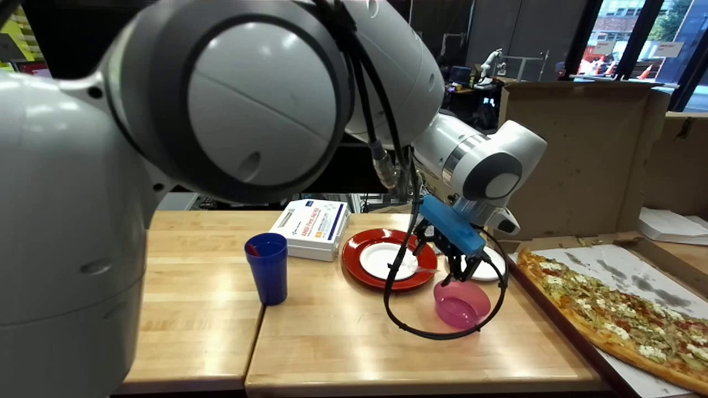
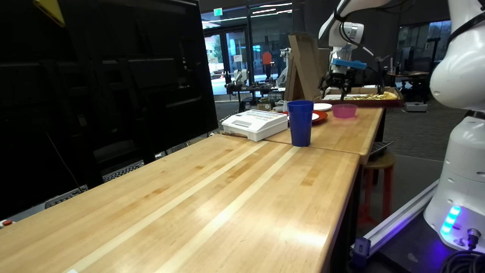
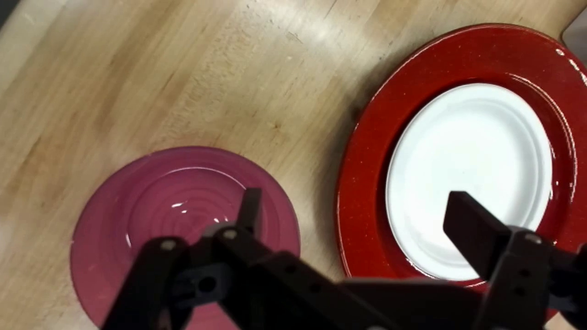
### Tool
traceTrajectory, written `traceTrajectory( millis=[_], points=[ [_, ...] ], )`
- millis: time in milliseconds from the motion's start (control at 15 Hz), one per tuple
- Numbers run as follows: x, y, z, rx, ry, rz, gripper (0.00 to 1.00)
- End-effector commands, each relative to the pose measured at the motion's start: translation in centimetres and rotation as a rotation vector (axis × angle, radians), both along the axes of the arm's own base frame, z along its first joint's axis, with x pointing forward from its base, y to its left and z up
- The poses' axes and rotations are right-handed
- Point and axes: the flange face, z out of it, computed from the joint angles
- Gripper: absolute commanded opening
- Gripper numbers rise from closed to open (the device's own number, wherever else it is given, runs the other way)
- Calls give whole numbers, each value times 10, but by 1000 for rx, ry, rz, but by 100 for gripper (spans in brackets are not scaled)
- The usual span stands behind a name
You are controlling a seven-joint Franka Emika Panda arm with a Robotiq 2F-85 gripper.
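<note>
My gripper (image 3: 355, 195) stands open with nothing between its fingers; in the wrist view one finger (image 3: 250, 206) appears over a pink bowl (image 3: 183, 197) and the other over a small white plate (image 3: 467, 160). That white plate rests inside a larger red plate (image 3: 367, 183). An exterior view has the gripper (image 1: 434, 265) hanging above the table between the red plate (image 1: 354, 260) and the pink bowl (image 1: 462, 307). It looks apart from both. Another white plate (image 1: 489, 270) is partly hidden behind the gripper.
A blue cup (image 1: 269, 276) with something red inside stands beside a white first aid kit (image 1: 312, 226). An open pizza box (image 1: 575, 166) holding pizza (image 1: 603, 309) borders the table's right side. A black cable (image 1: 390, 315) loops below the wrist. A dark screen (image 2: 113, 76) lines the table.
</note>
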Motion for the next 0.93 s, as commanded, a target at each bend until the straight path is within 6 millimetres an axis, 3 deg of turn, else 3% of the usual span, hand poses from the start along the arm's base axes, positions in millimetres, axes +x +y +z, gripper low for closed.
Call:
traceTrajectory(
  millis=[0,667,867],
  points=[
    [8,-13,-8,60,14,-11,100],
    [25,-38,-32,17,33,-66,100],
    [27,-39,-35,7,37,-69,95]
  ],
)
